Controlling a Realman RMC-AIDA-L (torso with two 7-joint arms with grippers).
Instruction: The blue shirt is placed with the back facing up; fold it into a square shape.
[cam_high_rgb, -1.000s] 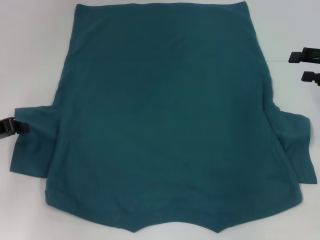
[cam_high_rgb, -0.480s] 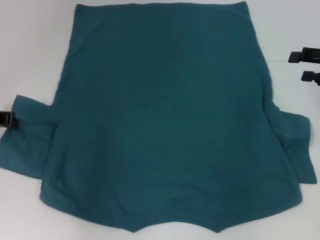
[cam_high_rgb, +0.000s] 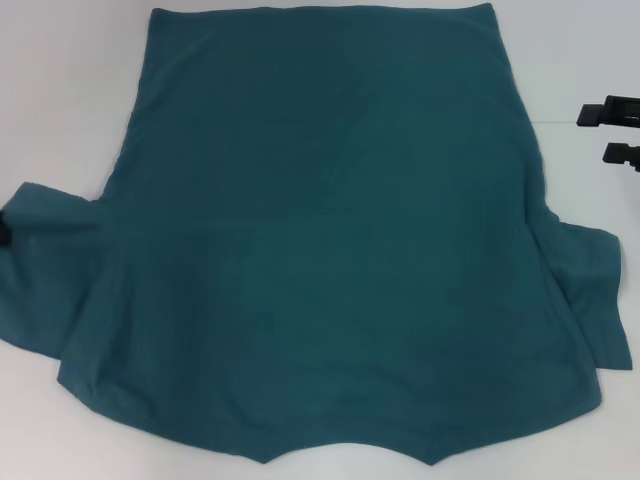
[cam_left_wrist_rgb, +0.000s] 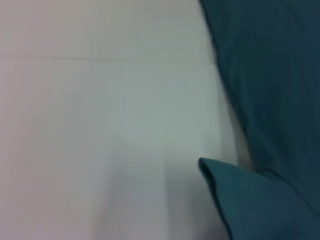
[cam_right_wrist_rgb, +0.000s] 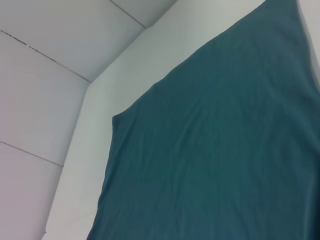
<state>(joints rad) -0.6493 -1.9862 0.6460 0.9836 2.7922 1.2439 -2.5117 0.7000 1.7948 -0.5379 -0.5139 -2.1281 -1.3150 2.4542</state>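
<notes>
**One teal-blue shirt spread flat on a white table, grippers at either edge**

One blue shirt (cam_high_rgb: 330, 240), dark teal, laid plain side up across most of a white table (cam_high_rgb: 60, 90). Straight hem at the far edge; neckline notch at the near edge. Left sleeve (cam_high_rgb: 45, 270) stretched out toward the left edge of the scene, cloth rumpled and drawn into soft creases running from the sleeve into the shoulder. Right sleeve (cam_high_rgb: 595, 290) lying flat on the right, its edge folded over slightly.

Left gripper (cam_high_rgb: 4, 228) barely visible as a small dark shape at the far left edge, right at the tip of the left sleeve; cannot tell whether fingers are together or apart, nor whether clamped on the cloth. Right gripper (cam_high_rgb: 620, 130) off the shirt at the right edge, level with the far half of the garment, two dark fingers (cam_high_rgb: 605, 111) held apart with white table between them, touching nothing.

Left wrist view: a pointed sleeve corner (cam_left_wrist_rgb: 215, 172) raised just beside the shirt body, pale table alongside.

Right wrist view: broad smooth teal cloth with one hem corner (cam_right_wrist_rgb: 116, 117) on the table.
</notes>
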